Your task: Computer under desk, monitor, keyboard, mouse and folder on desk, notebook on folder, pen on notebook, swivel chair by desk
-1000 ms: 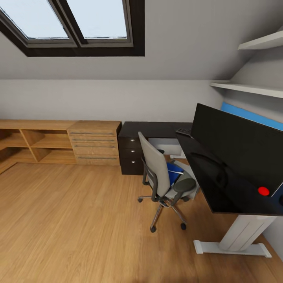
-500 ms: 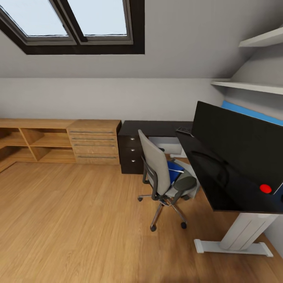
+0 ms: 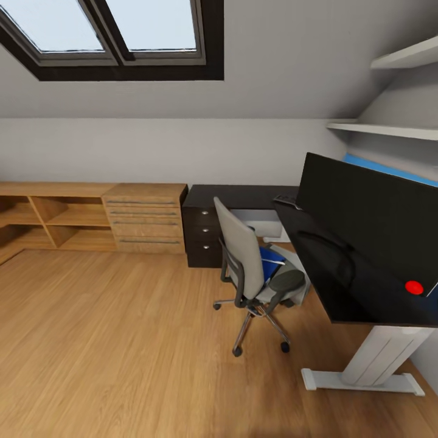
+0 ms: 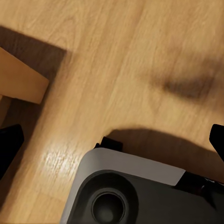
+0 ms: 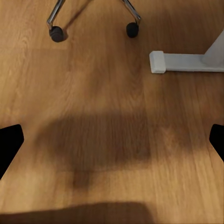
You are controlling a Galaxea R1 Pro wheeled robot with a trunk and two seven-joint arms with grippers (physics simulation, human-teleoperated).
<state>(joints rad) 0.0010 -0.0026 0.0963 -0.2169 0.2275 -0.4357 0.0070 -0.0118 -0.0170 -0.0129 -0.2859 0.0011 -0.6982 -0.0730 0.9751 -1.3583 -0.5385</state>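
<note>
Looking down, the head view frames the swivel chair [image 3: 255, 274] beside the desk [image 3: 340, 286], while both wrist views meet floor between spread fingers, left gripper [image 4: 112, 140] and right gripper [image 5: 112, 142].

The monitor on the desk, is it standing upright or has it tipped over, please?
Upright: the monitor stands on edge on the desk, its screen rising from the black top.

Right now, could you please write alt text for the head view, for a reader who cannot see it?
A grey swivel chair with something blue on its seat stands on a wood floor beside a black desk, where a wide black monitor stands at right. A light-wood cabinet lines the far wall under a skylight.
</note>
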